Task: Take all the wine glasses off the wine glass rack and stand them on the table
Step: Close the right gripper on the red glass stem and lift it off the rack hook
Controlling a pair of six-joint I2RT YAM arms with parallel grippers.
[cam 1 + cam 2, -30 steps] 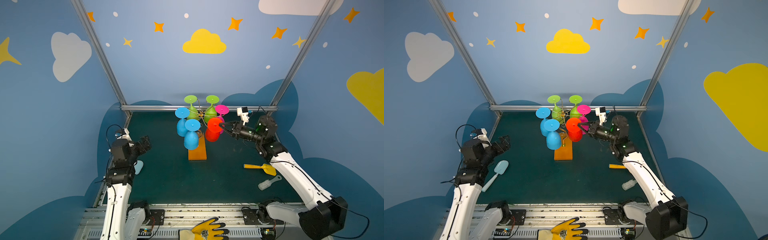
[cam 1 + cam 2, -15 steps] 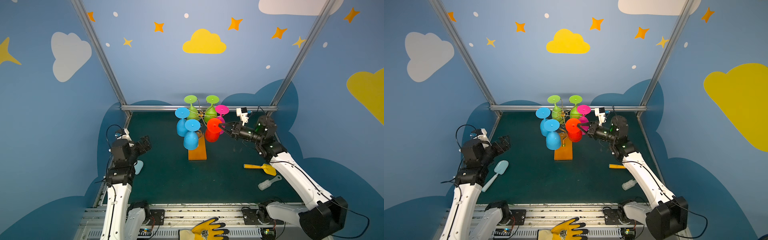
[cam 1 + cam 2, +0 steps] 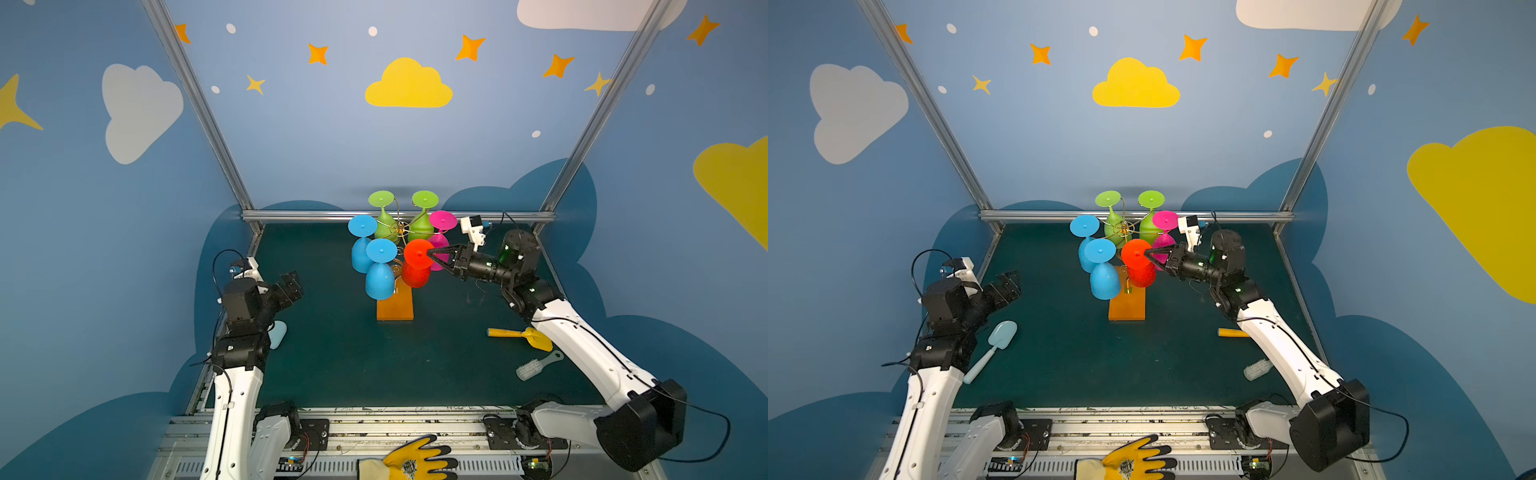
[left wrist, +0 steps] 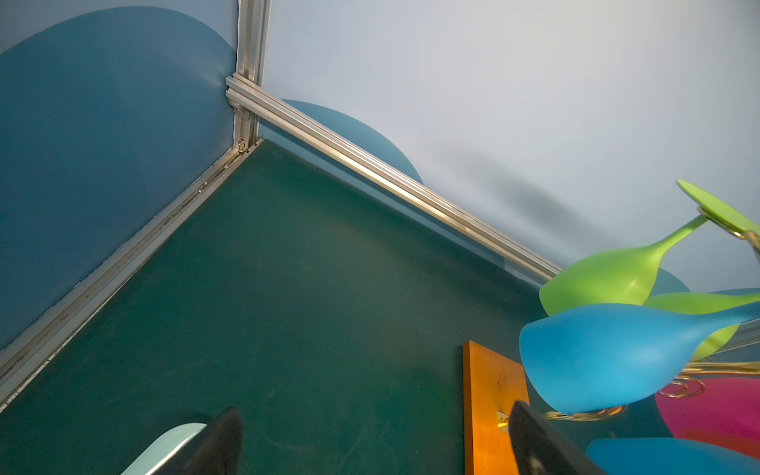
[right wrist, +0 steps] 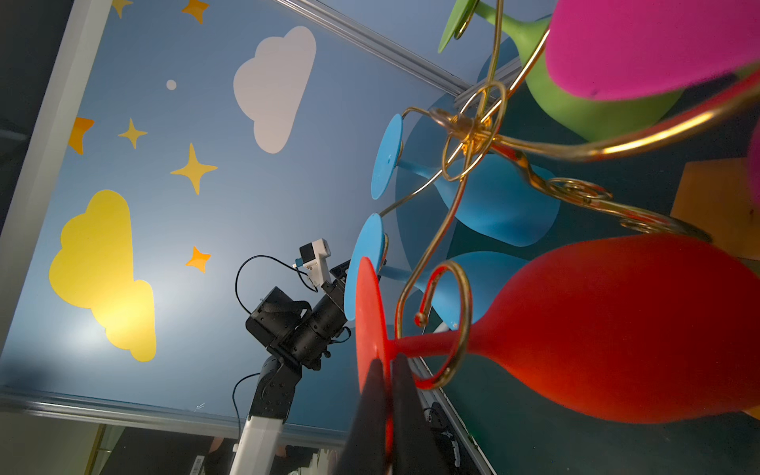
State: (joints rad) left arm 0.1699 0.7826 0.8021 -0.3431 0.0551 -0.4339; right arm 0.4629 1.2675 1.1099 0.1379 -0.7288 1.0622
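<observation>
Green mat (image 3: 353,365), cloud-painted blue walls (image 3: 332,145), rack (image 3: 395,308)

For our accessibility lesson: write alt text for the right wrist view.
The right hand is shut on the foot of the red wine glass, which hangs with its stem in a gold curl of the wine glass rack. Blue glasses, a green glass and a pink glass hang beyond.

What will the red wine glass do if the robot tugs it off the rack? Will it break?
The red wine glass looks like matte plastic, so it is probably light and not easily broken. The right claw pinches only its thin foot's edge, so the bowl may swing. Its stem sits in the gold hook, so it could snag unless slid out.
</observation>
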